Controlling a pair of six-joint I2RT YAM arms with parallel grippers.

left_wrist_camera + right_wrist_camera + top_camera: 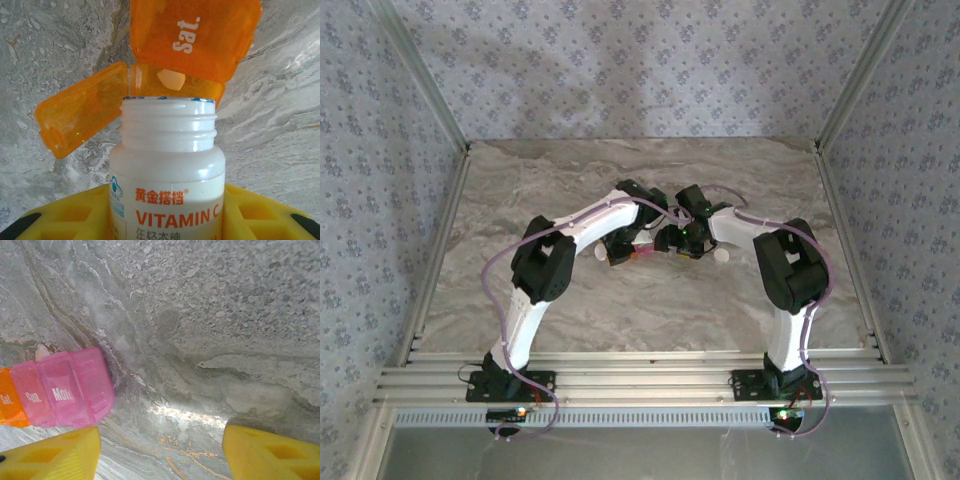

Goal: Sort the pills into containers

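Left arm: we see the left arm [535, 270] bent at the elbow and reaching inward to the table's middle.
Left gripper: the left gripper [167, 220] pinches a white bottle [167, 165] between its yellow fingers [65, 217]. The bottle is uncapped, with its mouth facing away from the wrist.
Right arm: the right arm [788, 265] is folded the same way, and its wrist meets the left one at the centre.
Right gripper: the right gripper [160, 450] hovers over bare marble with its fingers [55, 455] spread wide and nothing between them.
Containers: the containers [60, 390] lie on the table [225, 315], just beside the right gripper's left finger. The pink "Sun." and "Mon." compartments adjoin the orange "Sat." one.
At the bottle mouth: the orange end sits right past the rim with one orange flap swung open, and a pale pill [171, 79] shows inside.
Nearby: a small white object [722, 255] lies beside the right wrist; we cannot tell what it is.
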